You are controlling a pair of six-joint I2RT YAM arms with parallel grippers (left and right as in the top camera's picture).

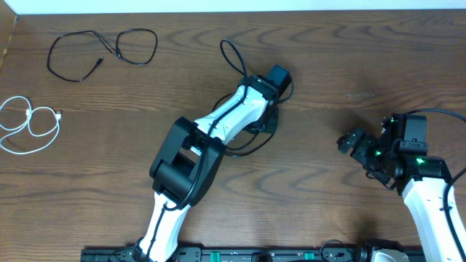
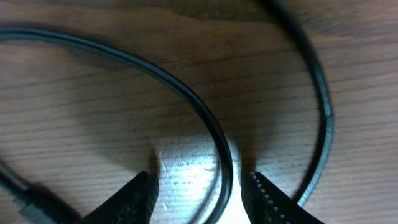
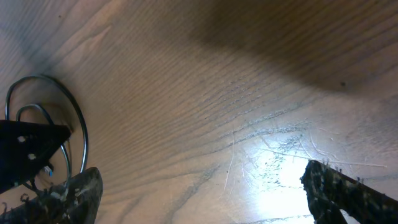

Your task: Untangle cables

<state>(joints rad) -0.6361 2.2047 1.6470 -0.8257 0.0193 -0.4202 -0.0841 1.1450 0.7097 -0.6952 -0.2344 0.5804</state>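
Note:
One black cable [image 1: 102, 52] lies in loose loops at the far left of the table. The white cable [image 1: 29, 124] is coiled at the left edge. A second black cable [image 1: 223, 49] loops out from under my left arm near the table's middle. My left gripper [image 1: 263, 122] points down over it. In the left wrist view the left gripper [image 2: 199, 193] is open, with a strand of this black cable [image 2: 186, 93] running between the fingertips and another strand [image 2: 323, 106] to the right. My right gripper [image 1: 357, 143] is open and empty over bare wood, as the right wrist view [image 3: 205, 193] also shows.
The brown wooden table [image 1: 342, 58] fills the view. My left arm [image 1: 189, 156] reaches diagonally across the middle and hides part of the black cable. The same cable and my left gripper show at the left of the right wrist view.

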